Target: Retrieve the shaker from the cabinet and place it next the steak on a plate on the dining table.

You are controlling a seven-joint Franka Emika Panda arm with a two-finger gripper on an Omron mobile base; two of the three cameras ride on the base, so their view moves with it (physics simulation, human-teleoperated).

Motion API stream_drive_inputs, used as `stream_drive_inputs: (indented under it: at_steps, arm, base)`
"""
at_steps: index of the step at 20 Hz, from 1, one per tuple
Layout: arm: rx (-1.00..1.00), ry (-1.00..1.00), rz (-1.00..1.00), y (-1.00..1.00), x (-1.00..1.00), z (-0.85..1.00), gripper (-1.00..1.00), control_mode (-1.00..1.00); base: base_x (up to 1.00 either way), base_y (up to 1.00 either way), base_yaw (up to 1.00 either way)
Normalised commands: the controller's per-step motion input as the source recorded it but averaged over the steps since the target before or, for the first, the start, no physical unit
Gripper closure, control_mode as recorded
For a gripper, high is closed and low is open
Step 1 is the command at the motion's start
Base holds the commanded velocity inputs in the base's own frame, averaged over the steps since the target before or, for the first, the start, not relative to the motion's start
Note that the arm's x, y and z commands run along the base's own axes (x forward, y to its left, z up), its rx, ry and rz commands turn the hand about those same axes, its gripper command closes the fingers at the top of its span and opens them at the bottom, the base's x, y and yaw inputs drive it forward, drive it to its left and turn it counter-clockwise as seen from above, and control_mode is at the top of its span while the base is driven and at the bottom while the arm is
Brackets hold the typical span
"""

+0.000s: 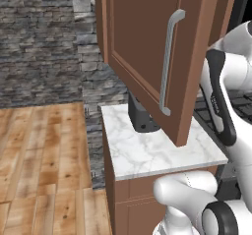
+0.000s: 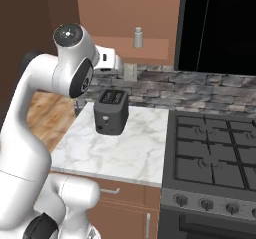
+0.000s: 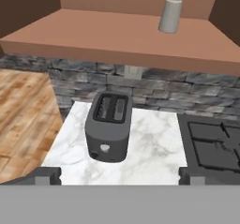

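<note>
The cabinet (image 1: 147, 47) stands open, its panelled door swung out over the marble counter (image 1: 157, 153), so the opening step looks done. Everything after that is left: the grasp, the carry, and the placing beside the steak on the plate at the dining table.

Taking the toaster (image 2: 111, 111) as the landmark: it sits on the counter below the cabinet shelf (image 3: 122, 40), and the stove (image 2: 215, 153) lies beside it, to its right in the right base view. The arm (image 2: 60, 83) reaches in above the toaster from its left in that view.

The shaker (image 3: 170, 11) stands upright on the shelf, above the toaster and to its right in the hand view, well apart from the gripper (image 3: 120, 175). The 2 fingertips (image 3: 47, 175) sit wide apart at the bottom of the hand view, with nothing between them. My judgement: the task is early, and the next move calls for raising and advancing the hand toward the shelf.
</note>
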Motion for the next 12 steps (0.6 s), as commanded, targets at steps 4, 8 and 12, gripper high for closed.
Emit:
stream_drive_inputs:
  at_steps: [4,8,12]
  arm:
    - [0.0,-0.03,0.0,-0.2,0.21,0.35,-1.0,-1.0]
    - [0.0,-0.13,0.0,-0.17,0.14,0.25,-1.0,-1.0]
    - [0.0,-0.16,0.0,-0.12,0.15,0.26,-1.0,-1.0]
  base:
    - [0.0,0.0,0.0]
    - [0.0,0.0,0.0]
    - [0.0,0.0,0.0]
